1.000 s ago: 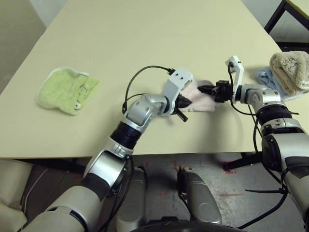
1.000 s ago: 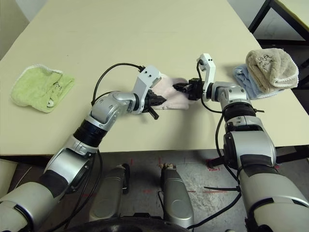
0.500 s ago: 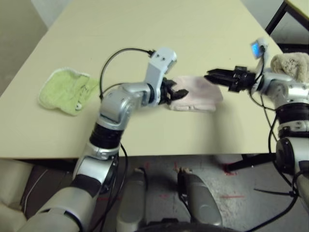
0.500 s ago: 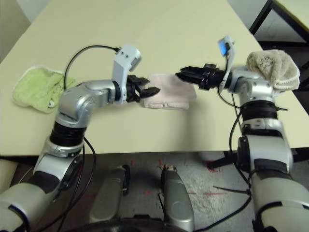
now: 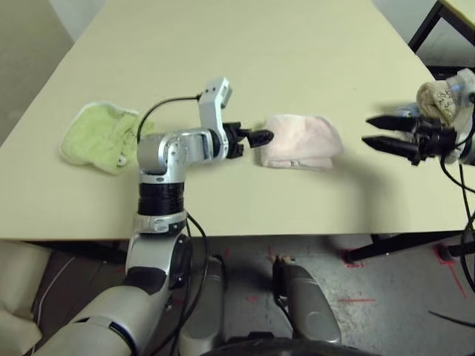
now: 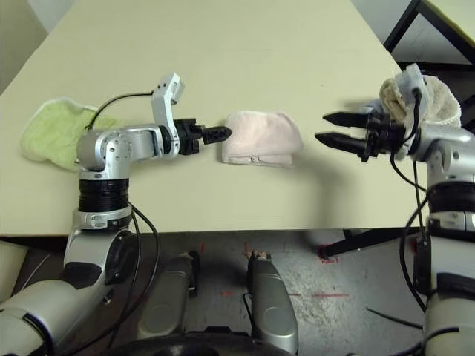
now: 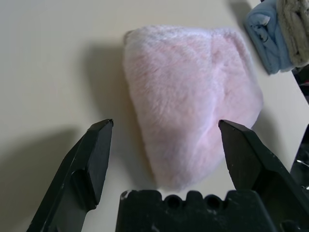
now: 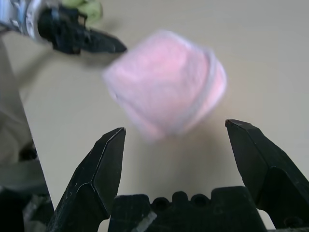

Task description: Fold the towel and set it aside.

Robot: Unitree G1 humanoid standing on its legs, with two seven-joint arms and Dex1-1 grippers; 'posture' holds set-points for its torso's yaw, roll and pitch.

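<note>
The folded towel lies flat, long axis running 9-to-3 o'clock, fold edge at 6. Left gripper and right gripper flank it, both spread, empty.

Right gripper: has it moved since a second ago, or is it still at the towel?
Yes. The right gripper has let go and pulled back rightward from the towel, toward the beige cloth, fingers open.

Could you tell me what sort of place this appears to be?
Probably a lab or workshop, not a home: a plain beige table, a bare concrete floor with red marks, and practice cloths, such as the folded pink towel.
</note>
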